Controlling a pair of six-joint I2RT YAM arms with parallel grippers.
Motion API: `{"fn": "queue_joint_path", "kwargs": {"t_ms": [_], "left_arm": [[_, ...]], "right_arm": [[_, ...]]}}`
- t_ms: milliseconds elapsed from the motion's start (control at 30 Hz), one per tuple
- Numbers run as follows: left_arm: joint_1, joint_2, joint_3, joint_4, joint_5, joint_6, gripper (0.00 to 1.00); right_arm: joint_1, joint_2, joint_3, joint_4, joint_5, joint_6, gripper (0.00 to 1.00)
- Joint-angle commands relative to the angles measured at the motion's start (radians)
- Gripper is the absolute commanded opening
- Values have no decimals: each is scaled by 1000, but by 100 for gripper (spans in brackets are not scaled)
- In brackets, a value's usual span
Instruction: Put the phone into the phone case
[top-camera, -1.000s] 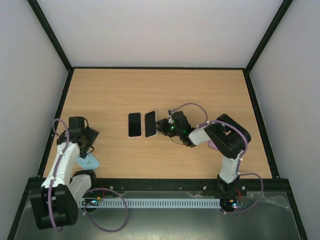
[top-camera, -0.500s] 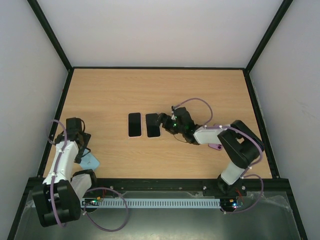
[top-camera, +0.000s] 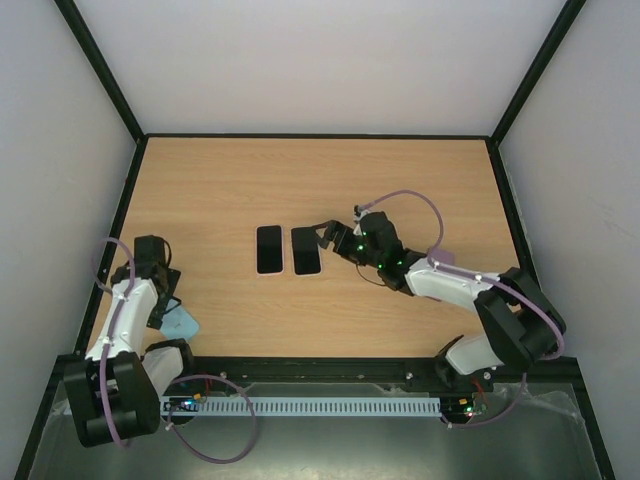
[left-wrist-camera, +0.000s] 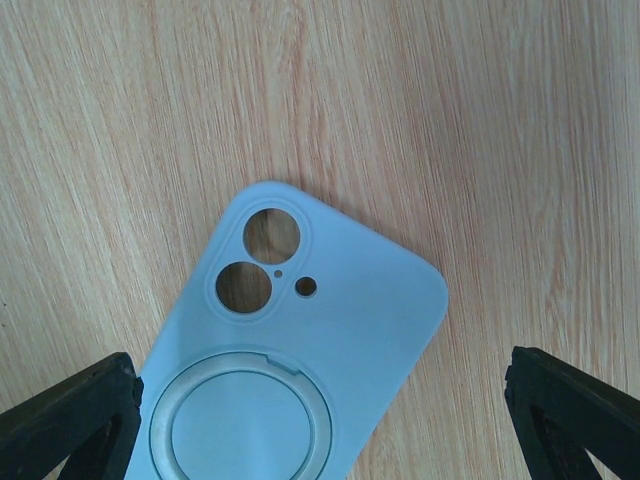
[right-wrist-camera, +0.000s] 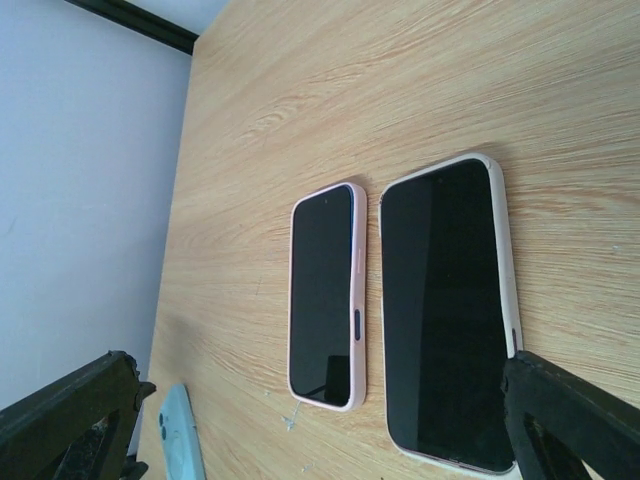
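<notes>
Pale-blue phone case (left-wrist-camera: 300, 340) is lying back-up near the table's (top-camera: 400, 180) front left corner, with the left arm folding tightly over it and the left gripper (top-camera: 163, 288) pointing down, jaws standing wide and holding nothing. Right arm is stretching low toward mid-table, the right gripper (top-camera: 328, 240) gaping empty just beside the white-edged phone (right-wrist-camera: 445, 310), which is lying screen-up alongside a pink-edged phone (right-wrist-camera: 325, 295).

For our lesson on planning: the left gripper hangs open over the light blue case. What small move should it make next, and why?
Probably lower the left gripper and close on the light blue case. Its jaws stand open either side of the case, which lies empty, back up, far from the pink-edged phone and white-edged phone beside the open right gripper.
</notes>
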Motion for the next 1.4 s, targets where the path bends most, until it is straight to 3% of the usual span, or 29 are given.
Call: {"fn": "queue_joint_path", "kwargs": {"t_ms": [0, 233, 533, 933, 1133, 1367], "left_arm": [[-10, 4, -13, -2, -16, -29, 100], [-43, 50, -66, 97, 55, -26, 98], [-250, 25, -79, 173, 63, -119, 97], [-520, 150, -25, 325, 89, -216, 96], [-590, 126, 78, 204, -17, -267, 98], [-486, 14, 131, 8, -106, -254, 99]], "right_arm": [[-3, -56, -22, -58, 40, -24, 98], [-3, -111, -37, -69, 51, -11, 97], [-3, -146, -59, -76, 70, 18, 97], [-3, -208, -89, -91, 109, 31, 98], [-3, -202, -81, -92, 101, 21, 98], [-3, -211, -78, -100, 103, 7, 98]]}}
